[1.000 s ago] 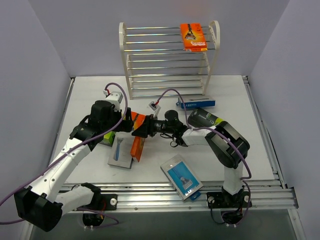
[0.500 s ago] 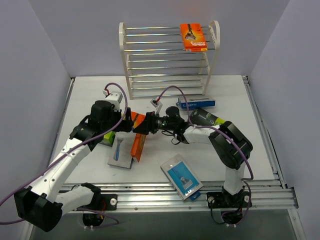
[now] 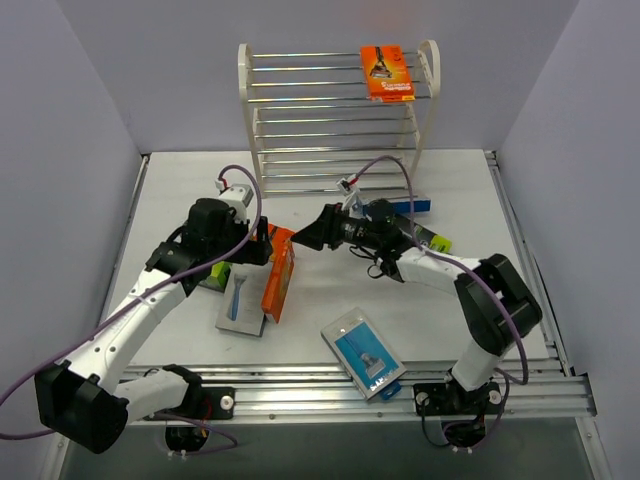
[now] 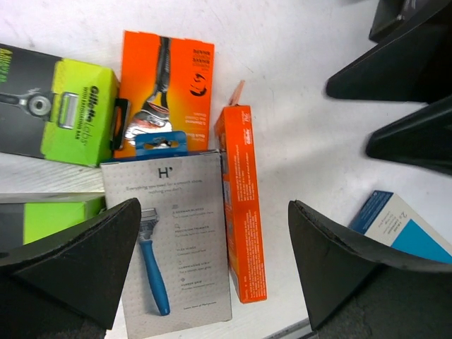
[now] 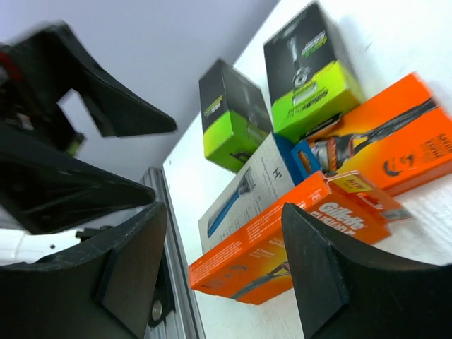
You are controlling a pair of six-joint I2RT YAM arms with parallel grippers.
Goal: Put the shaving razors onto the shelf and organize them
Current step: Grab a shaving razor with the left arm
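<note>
The orange pack (image 4: 242, 212) I am after stands on its long edge in front of the shelf (image 3: 244, 100), well apart from it and right beside the grey pack (image 4: 176, 233). It is thin printed card. I judge it light, fairly stiff across its faces, a little slick, and ready to topple at a nudge. I would take it across the two broad faces, near the middle of the upper edge, squeezing gently so the card does not buckle.

My left gripper (image 3: 262, 247) hangs over it with fingers spread wide and nothing between them. My right gripper (image 3: 312, 236), a little nearer the shelf, also has its fingers apart and empty.

The shelf holds a single orange card (image 3: 386, 73), lying flat at the right end of its top tier, and I see nothing on the tiers below. The other packs all lie on the table (image 3: 450, 190) in front of the shelf.
</note>
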